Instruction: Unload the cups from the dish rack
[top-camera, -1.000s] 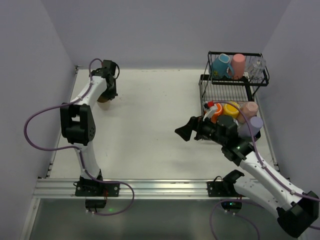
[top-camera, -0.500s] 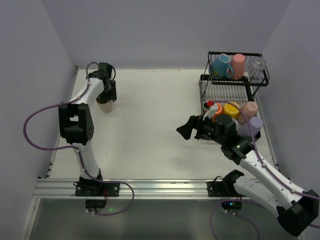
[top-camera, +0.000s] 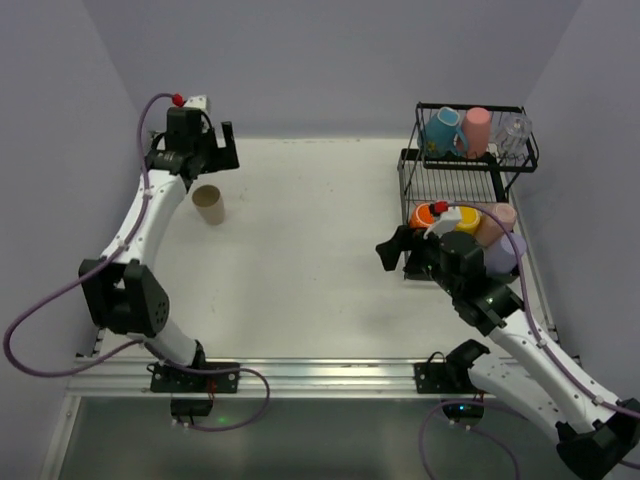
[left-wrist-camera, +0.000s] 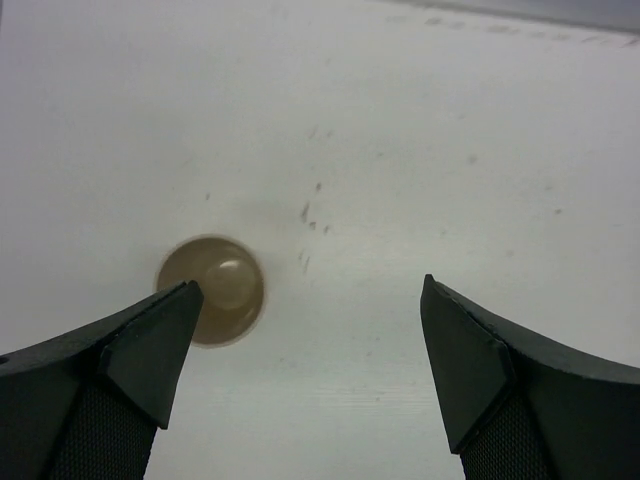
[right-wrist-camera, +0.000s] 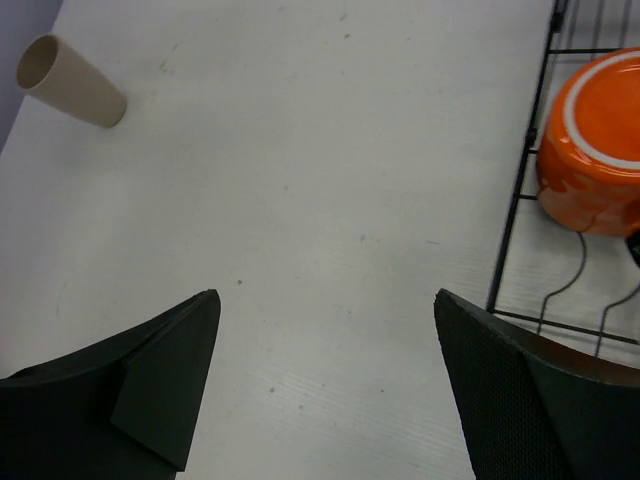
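Top external showed one beige cup (top-camera: 208, 204) on the desk (top-camera: 300, 230), remaining cups (top-camera: 477, 130) in the dish rack (top-camera: 452, 186); left gripper (left-wrist-camera: 310, 288) and right gripper (right-wrist-camera: 325, 295) both gaped wide, empty.

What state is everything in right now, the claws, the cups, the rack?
Dish rack: cups on both tiers.
Beige cup: upright on the table, mouth up.
Orange cup: in the dish rack's lower tray.
Left gripper: open, empty, above the beige cup.
Right gripper: open, empty, beside the dish rack.
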